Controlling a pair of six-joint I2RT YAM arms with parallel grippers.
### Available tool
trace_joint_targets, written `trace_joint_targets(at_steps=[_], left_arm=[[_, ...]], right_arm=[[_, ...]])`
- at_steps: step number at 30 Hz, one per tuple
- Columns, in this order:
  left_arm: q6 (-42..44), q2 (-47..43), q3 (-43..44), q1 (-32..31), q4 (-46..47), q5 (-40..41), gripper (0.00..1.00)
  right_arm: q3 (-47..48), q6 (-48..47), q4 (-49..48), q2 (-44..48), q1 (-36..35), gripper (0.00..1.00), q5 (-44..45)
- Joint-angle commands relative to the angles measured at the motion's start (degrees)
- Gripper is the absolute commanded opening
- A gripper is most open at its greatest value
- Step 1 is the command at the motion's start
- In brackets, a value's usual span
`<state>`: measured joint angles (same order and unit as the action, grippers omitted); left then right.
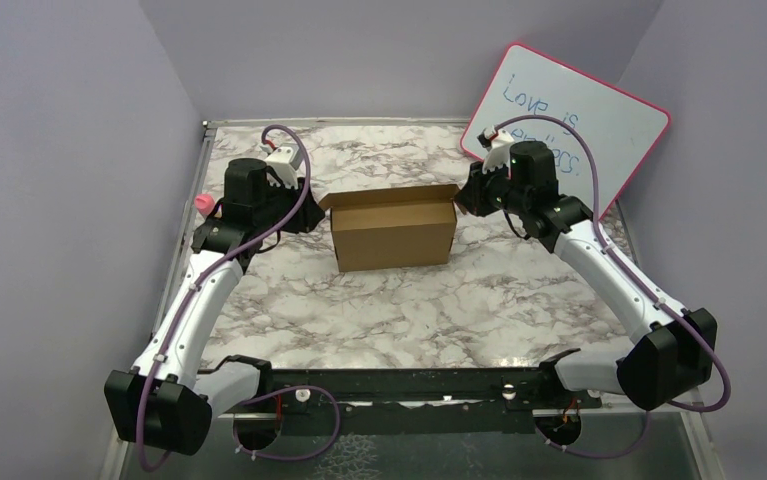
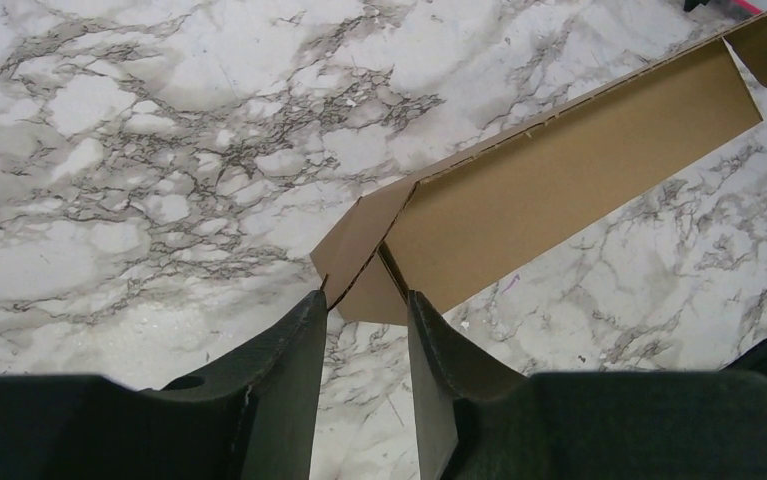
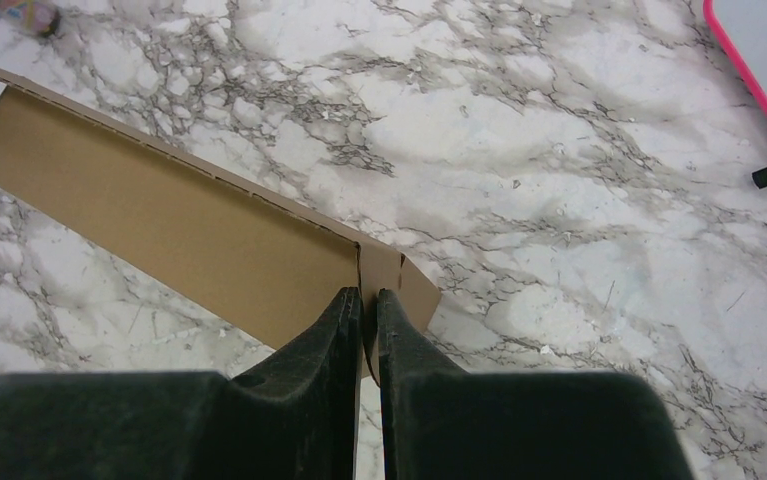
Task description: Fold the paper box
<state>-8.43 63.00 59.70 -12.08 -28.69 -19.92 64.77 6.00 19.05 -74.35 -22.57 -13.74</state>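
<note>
Paper box (image 1: 394,235): plain brown cardboard, standing on the marble table (image 1: 409,320) midway between the left and right edges and nearer the far edge than the near one. Its long front wall faces the near edge. The top is open, and a small flap sticks out at each upper end.

Left gripper (image 2: 366,295): at the left end of the box. The jaws stand partly spread with the folded corner flap between them. Both fingertips (image 2: 311,310) meet the cardboard. Whether they press on it cannot be told. In the left wrist view the long wall of the box (image 2: 559,170) runs away from the fingers towards the upper right.

Right gripper (image 3: 369,292): at the right end of the box. The jaws are almost together and pinch the thin edge of the end flap. The box wall (image 3: 159,220) runs off to the upper left in this view.

Whiteboard (image 1: 579,120): pink-framed, with blue handwriting, tilted and leaning at the far right corner of the table, behind the right arm and apart from the box.

Small pink item (image 1: 201,204): at the left edge of the table, beside the left arm. Its kind cannot be told.
</note>
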Motion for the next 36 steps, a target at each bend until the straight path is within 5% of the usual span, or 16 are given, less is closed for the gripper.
trace_joint_targets(at_steps=[1, 13, 23, 36], left_arm=[[2.4, -0.2, -0.3, 0.0, 0.7, -0.1, 0.37], [9.7, -0.2, 2.2, 0.0, 1.5, 11.3, 0.45], [13.6, 2.7, 1.9, 0.0, 3.9, 0.0, 0.44], [6.2, 1.9, 2.2, 0.0, 4.1, -3.4, 0.00]], right_arm=[[-0.5, 1.0, -2.9, 0.6, -0.4, 0.14, -1.5], [-0.5, 0.3, -2.9, 1.0, -0.4, 0.14, -1.5], [-0.7, -0.3, -3.3, 0.8, -0.4, 0.14, -2.6], [-0.7, 2.3, -2.1, 1.4, -0.4, 0.13, 1.0]])
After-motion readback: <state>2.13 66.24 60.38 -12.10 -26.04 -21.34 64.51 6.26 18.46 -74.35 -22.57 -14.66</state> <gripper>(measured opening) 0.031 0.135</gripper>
